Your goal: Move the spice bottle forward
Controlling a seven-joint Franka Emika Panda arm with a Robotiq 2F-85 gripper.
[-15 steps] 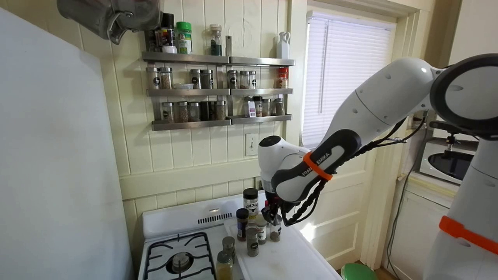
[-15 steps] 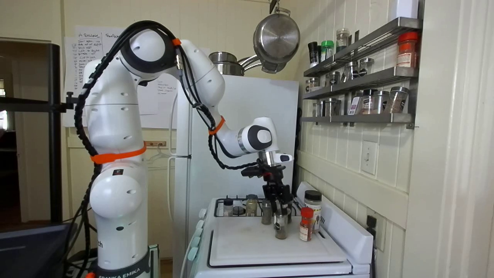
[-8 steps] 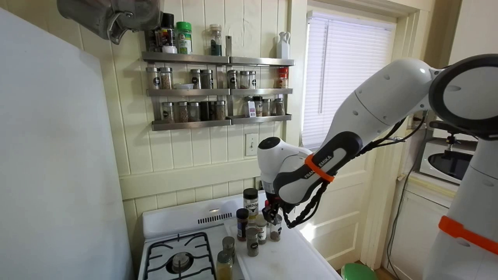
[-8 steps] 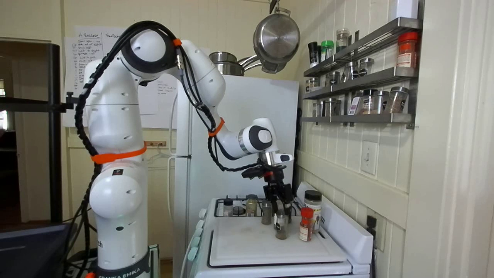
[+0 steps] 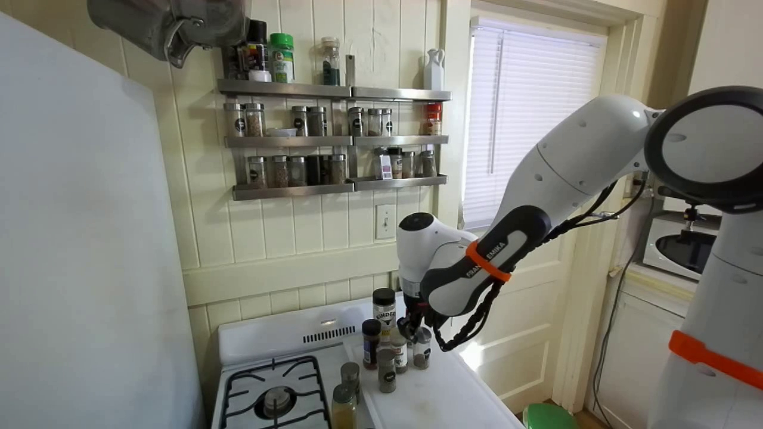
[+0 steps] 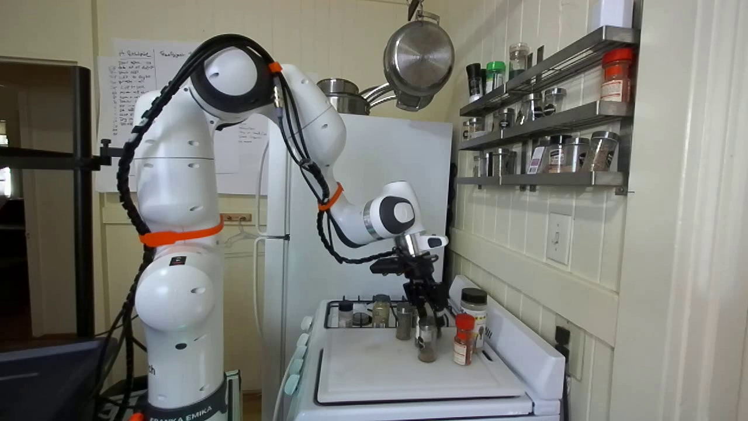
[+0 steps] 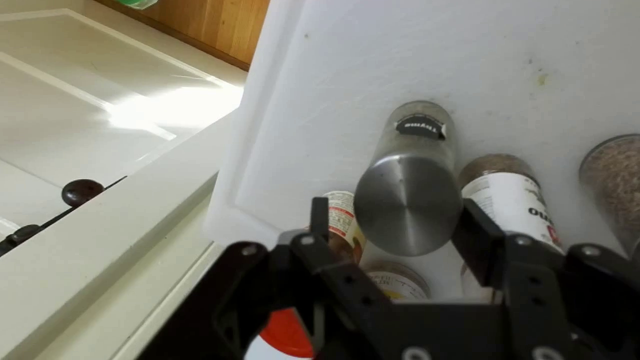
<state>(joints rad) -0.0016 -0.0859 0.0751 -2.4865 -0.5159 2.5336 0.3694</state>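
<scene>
The spice bottle, a small glass jar with a flat metal lid and a black "Thyme" label, stands on the white board (image 6: 368, 374) over the stove. The bottle shows in both exterior views (image 5: 422, 351) (image 6: 427, 345) and in the wrist view (image 7: 409, 205). My gripper (image 7: 396, 225) is open, with the lid between its fingers. The right finger in the wrist view is at the lid's edge; whether it touches cannot be told. The left finger is apart from the lid. In the exterior views the gripper (image 5: 410, 329) (image 6: 433, 320) is tilted, just behind the bottle's top.
A red-capped bottle (image 6: 463, 345) and a tall black-capped bottle (image 6: 474, 313) stand near the stove's back panel (image 6: 529, 351). A white-labelled jar (image 7: 510, 205) is close beside the right finger. A grey jar (image 5: 387, 372) and dark bottle (image 5: 371, 348) are nearby. Shelves (image 6: 549, 128) hang above.
The arm has leaned forward and the gripper has tilted more, its fingers shifting slightly toward the neighbouring jars. The spice bottle has shifted very slightly. The other bottles have not moved.
</scene>
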